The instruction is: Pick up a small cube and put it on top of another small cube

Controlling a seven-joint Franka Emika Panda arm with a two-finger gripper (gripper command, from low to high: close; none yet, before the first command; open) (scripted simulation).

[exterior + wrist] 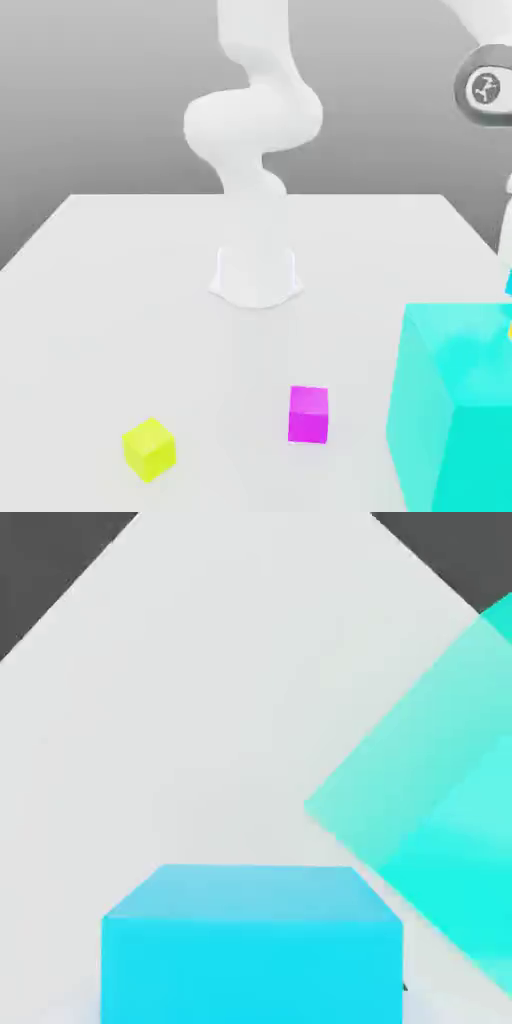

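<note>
Blue cube (pixel 250 942) close under hand

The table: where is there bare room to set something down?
Bare table spreads on the exterior view's left, between the arm's base and the yellow cube. It is crowded between the magenta cube and the big cyan block.

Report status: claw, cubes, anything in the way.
Claw shut. Blue cube close under the hand, grip not confirmed. Magenta cube and yellow cube apart on the table. Large cyan block beside them.

Yellow cube (pixel 149 448), magenta cube (pixel 308 414), blue cube (pixel 250 947)
</note>
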